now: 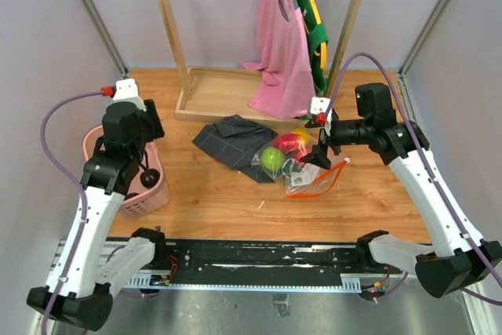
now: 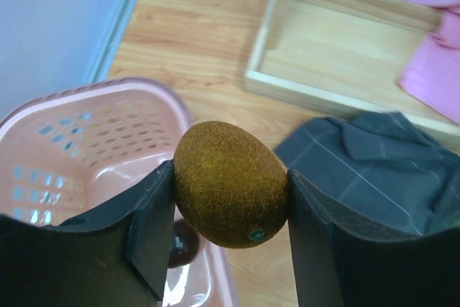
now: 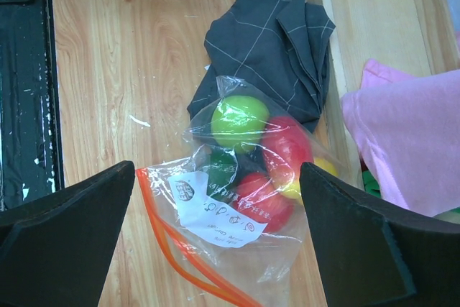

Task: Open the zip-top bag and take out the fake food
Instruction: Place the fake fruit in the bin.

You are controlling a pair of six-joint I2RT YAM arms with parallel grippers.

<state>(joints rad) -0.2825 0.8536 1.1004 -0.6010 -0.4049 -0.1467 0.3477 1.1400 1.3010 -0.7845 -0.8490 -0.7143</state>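
Pinching the fuzzy brown egg-shaped fruit (image 2: 231,181), the left gripper (image 2: 228,203) should centre over the lower-left pink slotted basket (image 2: 65,149) — right gripper (image 3: 217,174) spread.

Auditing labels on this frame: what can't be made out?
- Left wrist: dark round item in the pink basket, half hidden behind a left gripper finger.
- Right wrist: label writing on the zip-top bag, too small.
- Right wrist: yellow fruit mostly behind the red fruit; dark green fruit partly behind the label.
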